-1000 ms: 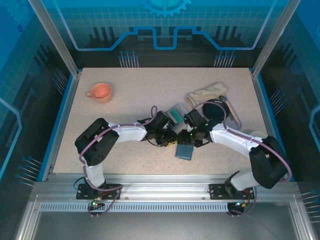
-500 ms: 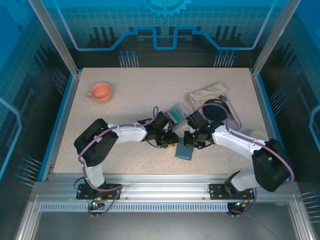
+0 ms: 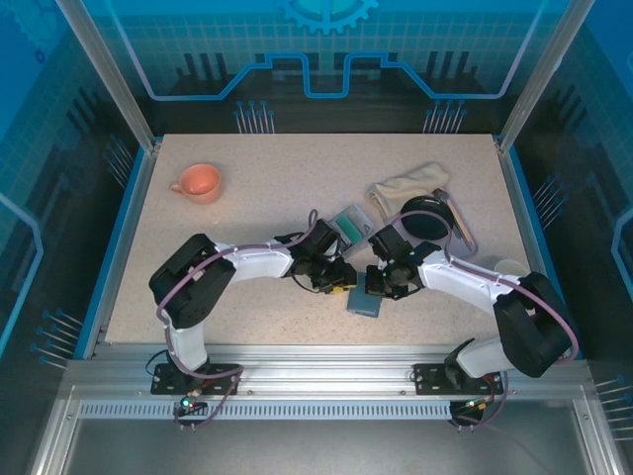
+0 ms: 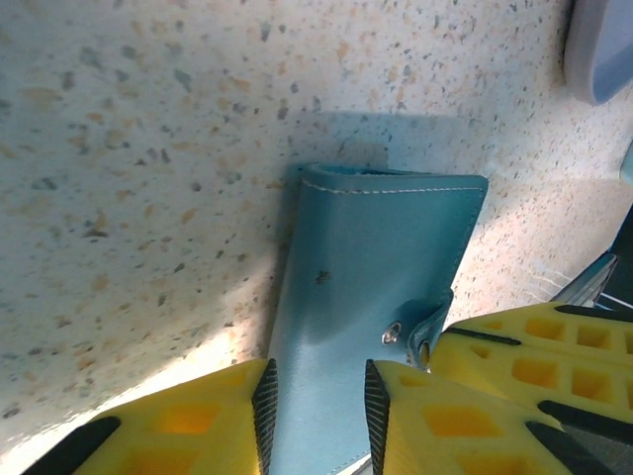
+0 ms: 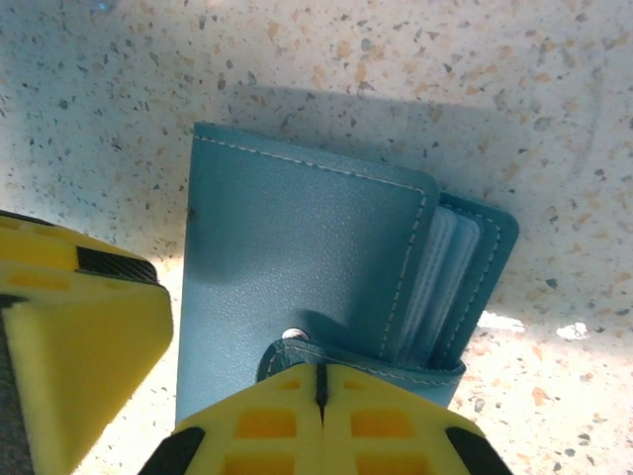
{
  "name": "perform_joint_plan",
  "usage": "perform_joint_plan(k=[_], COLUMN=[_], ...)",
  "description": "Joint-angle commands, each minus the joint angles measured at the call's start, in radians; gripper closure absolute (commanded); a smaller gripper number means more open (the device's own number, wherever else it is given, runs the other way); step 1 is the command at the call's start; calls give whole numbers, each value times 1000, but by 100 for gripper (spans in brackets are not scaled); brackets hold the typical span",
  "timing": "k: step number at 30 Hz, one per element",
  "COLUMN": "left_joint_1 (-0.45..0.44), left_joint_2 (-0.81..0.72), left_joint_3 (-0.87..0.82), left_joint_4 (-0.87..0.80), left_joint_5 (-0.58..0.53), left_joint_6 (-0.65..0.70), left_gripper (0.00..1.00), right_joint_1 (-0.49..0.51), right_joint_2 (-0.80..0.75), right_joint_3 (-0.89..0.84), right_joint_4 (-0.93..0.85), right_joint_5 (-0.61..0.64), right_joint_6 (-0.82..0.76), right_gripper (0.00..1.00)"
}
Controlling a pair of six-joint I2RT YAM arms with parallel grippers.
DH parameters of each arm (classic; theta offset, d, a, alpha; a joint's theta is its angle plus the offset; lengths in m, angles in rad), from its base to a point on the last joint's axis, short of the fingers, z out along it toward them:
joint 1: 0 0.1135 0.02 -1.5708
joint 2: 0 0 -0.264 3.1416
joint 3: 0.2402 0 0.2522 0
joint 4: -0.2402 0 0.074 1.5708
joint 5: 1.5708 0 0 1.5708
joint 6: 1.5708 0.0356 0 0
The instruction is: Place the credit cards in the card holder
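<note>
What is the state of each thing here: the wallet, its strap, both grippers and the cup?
card holder: folded, lying flat on the table.
strap: beneath the right jaws.
right gripper: jaws shut, over the strap.
left gripper: jaws apart, over the card holder.
cup: upright, far from both arms.

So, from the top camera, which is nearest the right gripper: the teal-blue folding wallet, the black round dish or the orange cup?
1. teal-blue folding wallet, just under the right gripper
2. black round dish, back right
3. orange cup, far back left
</note>
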Motion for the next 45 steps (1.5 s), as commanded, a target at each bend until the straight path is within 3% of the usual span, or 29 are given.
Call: perform_joint_plan(k=[1,9,15,20,28,37,45], left_joint_1=[-13,-27,-33,-38,-65,-78,-68], left_joint_2=[36,65,62,54,42,24,-75], left_joint_3=[35,46,44,47,-26,-85,-181], left_joint_4=[-43,-75,-83,-90,114,211,208], left_joint_5=[40,30,23,23,30,-1,-119], left_joint_6=[36,41,54,56,-135,-210,-256], left_gripper=[71,78,74,73,76,76,74], right_joint_1=[7,6,-2,-4,53,80,130], right_joint_2=[21,32,-31,-94,-106,-24,62], right_joint_3=[-11,-25,-14,3,52,105,179], right_joint_4=[23,50,-19,-132,-302,-262,-307], right_joint_5=[-6,-11,29,80,184,173,258], right_joint_6=[23,40,32,8,20,-11,-6], right_gripper=[100,100,96,80,61,54,55])
